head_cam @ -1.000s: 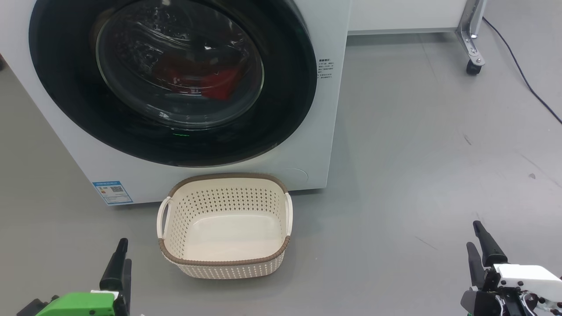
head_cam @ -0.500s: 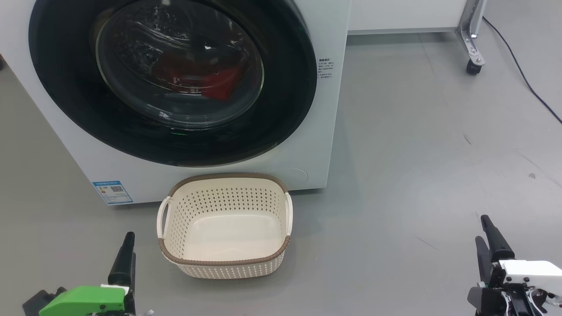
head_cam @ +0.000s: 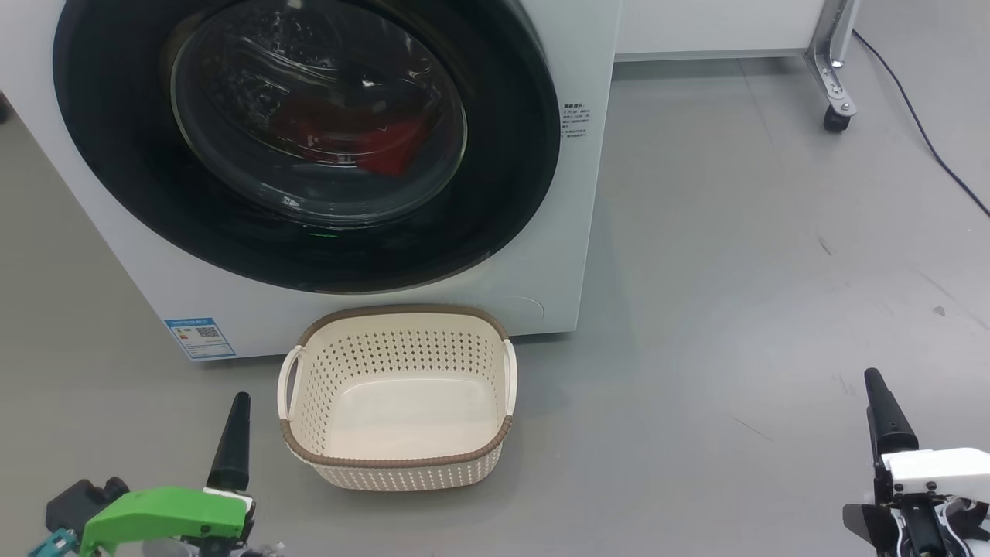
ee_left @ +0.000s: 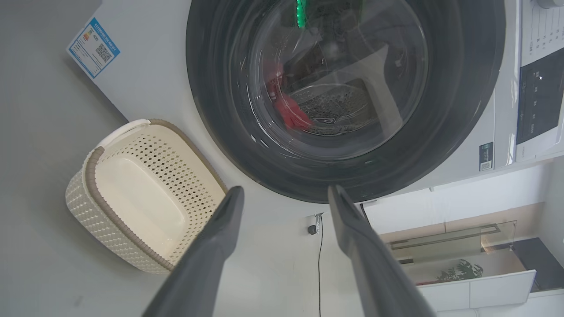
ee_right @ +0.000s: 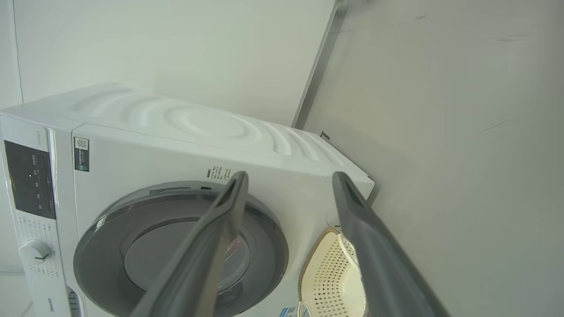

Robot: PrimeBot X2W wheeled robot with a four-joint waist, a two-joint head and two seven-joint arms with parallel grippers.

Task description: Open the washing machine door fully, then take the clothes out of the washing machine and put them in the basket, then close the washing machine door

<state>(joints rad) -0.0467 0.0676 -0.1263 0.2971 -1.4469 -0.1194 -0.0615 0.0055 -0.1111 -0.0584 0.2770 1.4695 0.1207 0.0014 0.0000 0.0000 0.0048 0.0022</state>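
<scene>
The white washing machine [head_cam: 155,286] stands ahead with its black-rimmed washing machine door [head_cam: 503,155] closed flat against the front. Red clothes [head_cam: 371,139] show through the glass, and again in the left wrist view [ee_left: 286,112]. An empty cream basket [head_cam: 398,462] sits on the floor right under the door. My left gripper [head_cam: 236,410] hovers low, just left of the basket, and its wrist view shows it open [ee_left: 285,191] with nothing between the fingers. Far to the right, my right gripper [head_cam: 878,394] is also open [ee_right: 289,176] and empty, aimed at the door [ee_right: 105,229].
Grey floor spreads to the right of the machine. A metal leg on a caster [head_cam: 834,116] and a black cable [head_cam: 920,124] lie at the back right. The control panel [ee_right: 28,180] and a dial [ee_right: 35,252] are on the machine's front.
Both grippers have risen in the head view, reaching further forward, the left drifting toward the basket and the right a little outward. The door stays closed.
</scene>
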